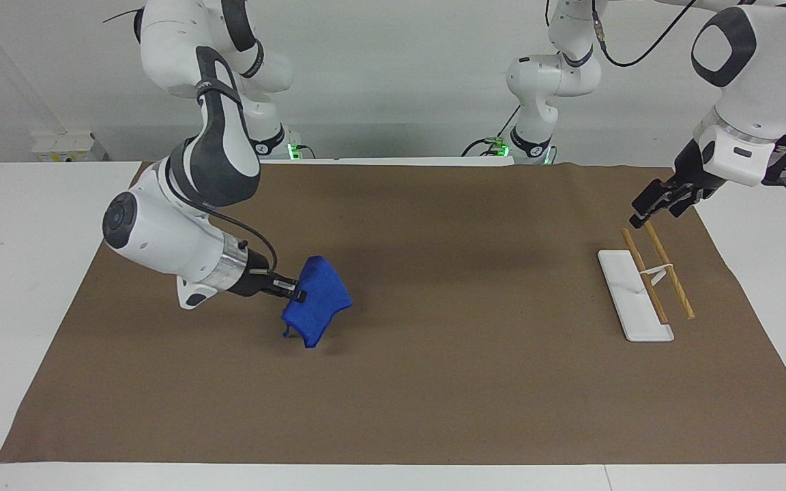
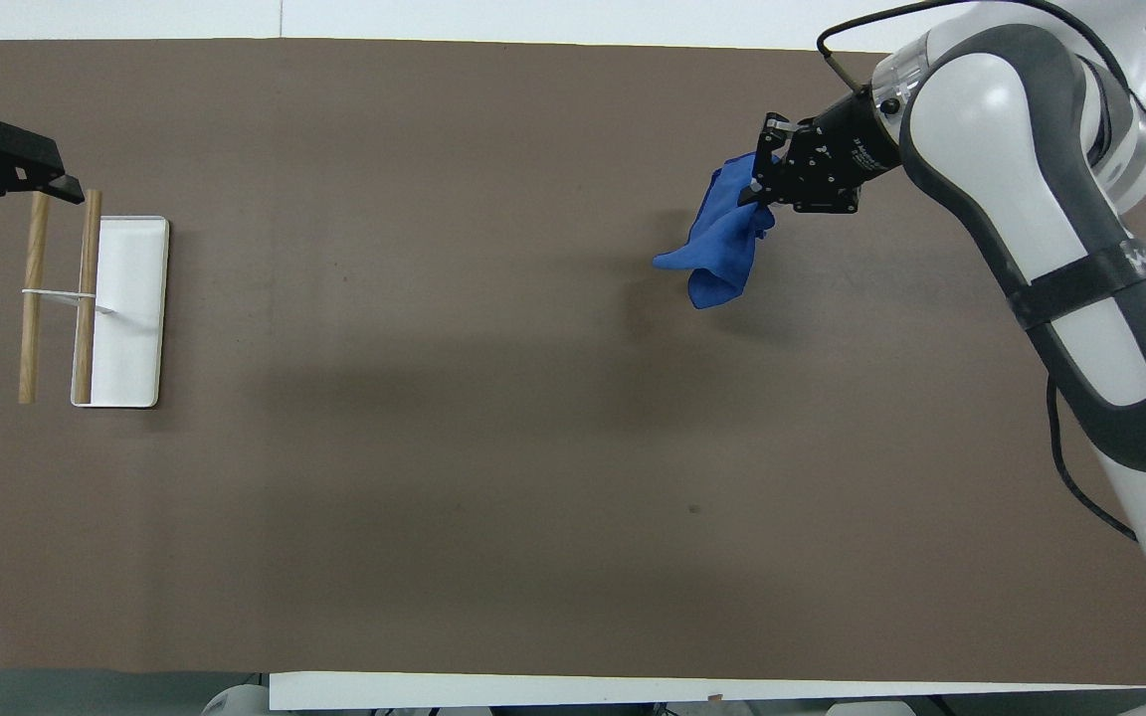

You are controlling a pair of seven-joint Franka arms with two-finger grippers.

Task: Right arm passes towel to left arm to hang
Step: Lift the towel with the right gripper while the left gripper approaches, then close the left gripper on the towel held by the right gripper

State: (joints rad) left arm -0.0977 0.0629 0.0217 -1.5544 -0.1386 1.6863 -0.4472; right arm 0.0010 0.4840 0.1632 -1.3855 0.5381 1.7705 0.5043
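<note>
My right gripper (image 1: 295, 292) pinches only the towel's (image 1: 316, 299) top edge, dangling it over the mat at the rack's (image 1: 645, 286) nine o'clock; it may slip before my open left gripper (image 1: 652, 204) grabs it.

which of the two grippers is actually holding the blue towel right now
The right gripper is shut on the towel, holding it above the brown mat. The left gripper is open and empty over the wooden rack.

The towel (image 1: 316, 300) is soft blue cloth with a matt nap. The mat (image 1: 434, 382) looks like matt brown paper. The rack's rods (image 1: 669, 278) are bare wood, its tray (image 1: 621, 286) smooth white plastic. Arm shells gleam glossy white.
</note>
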